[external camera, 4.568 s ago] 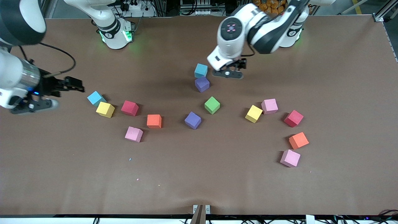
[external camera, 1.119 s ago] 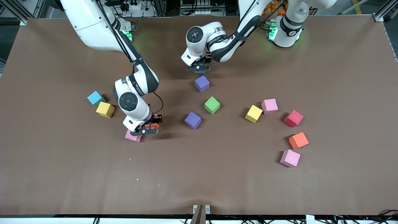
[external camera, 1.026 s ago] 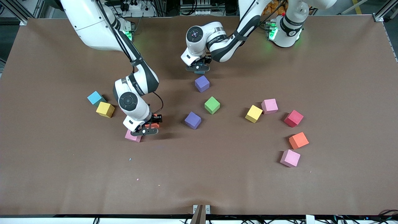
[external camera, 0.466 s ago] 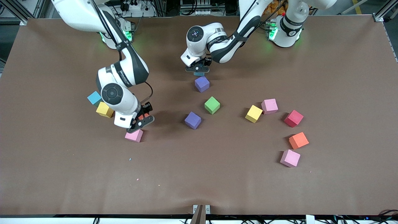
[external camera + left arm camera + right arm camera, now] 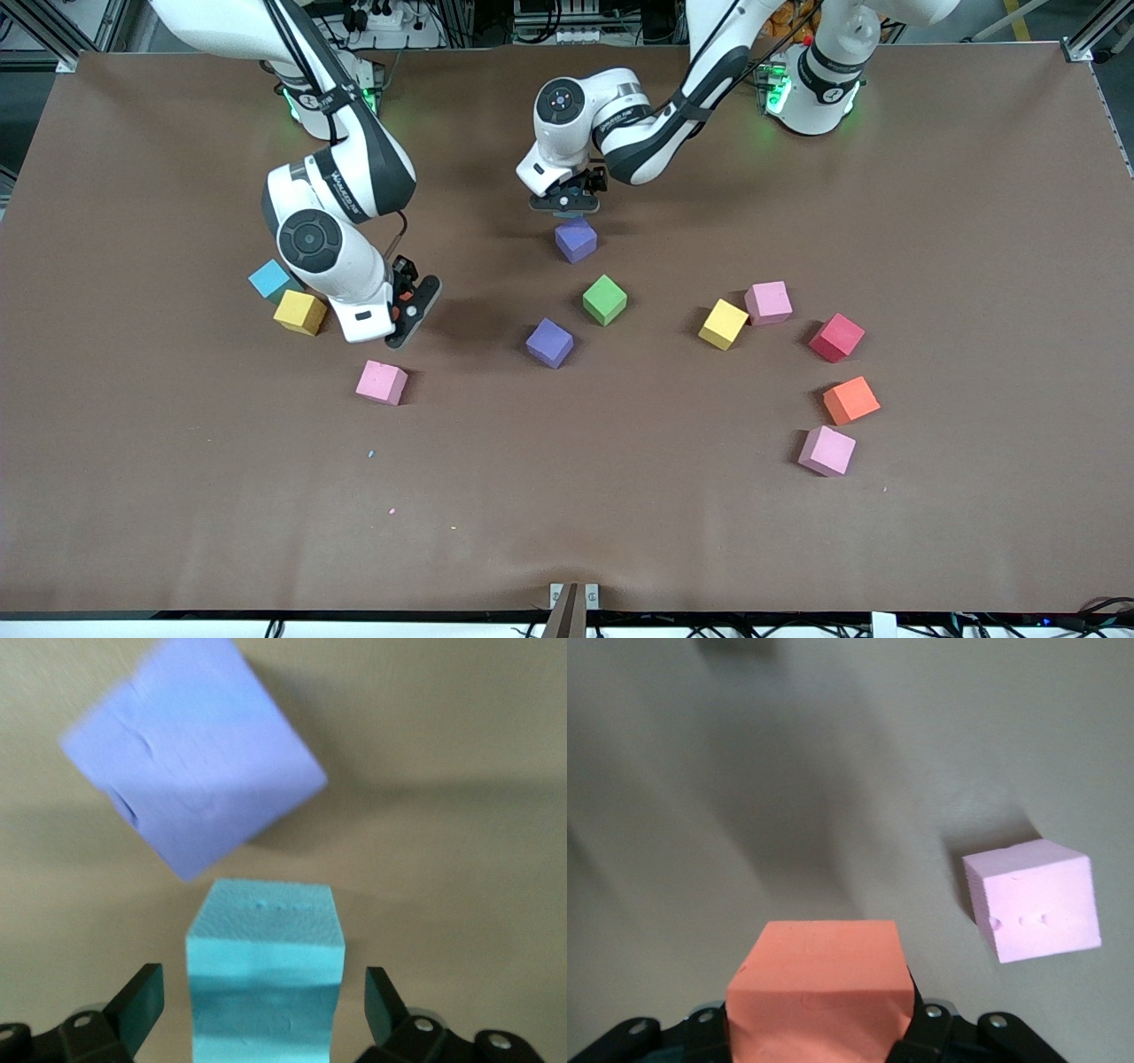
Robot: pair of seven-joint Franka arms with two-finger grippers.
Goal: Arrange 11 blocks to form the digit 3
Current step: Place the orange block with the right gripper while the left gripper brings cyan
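Observation:
Loose blocks lie scattered on the brown table; no digit 3 shows. My left gripper (image 5: pixel 564 202) is open around a light blue block (image 5: pixel 264 966), with a gap at each finger. That block sits beside a purple block (image 5: pixel 576 239), farther from the front camera. My right gripper (image 5: pixel 409 306) is shut on an orange block (image 5: pixel 819 992), up in the air over the table near a pink block (image 5: pixel 382 382). A green block (image 5: pixel 604 299) and a second purple block (image 5: pixel 549 342) lie mid-table.
Light blue (image 5: pixel 270 280) and yellow (image 5: pixel 299 312) blocks sit by the right arm's wrist. Toward the left arm's end lie yellow (image 5: pixel 723 323), pink (image 5: pixel 768 302), red (image 5: pixel 836 337), orange (image 5: pixel 850 400) and pink (image 5: pixel 827 450) blocks.
My right gripper lifted the orange block off the table. The left gripper's fingers came down around the light blue block.

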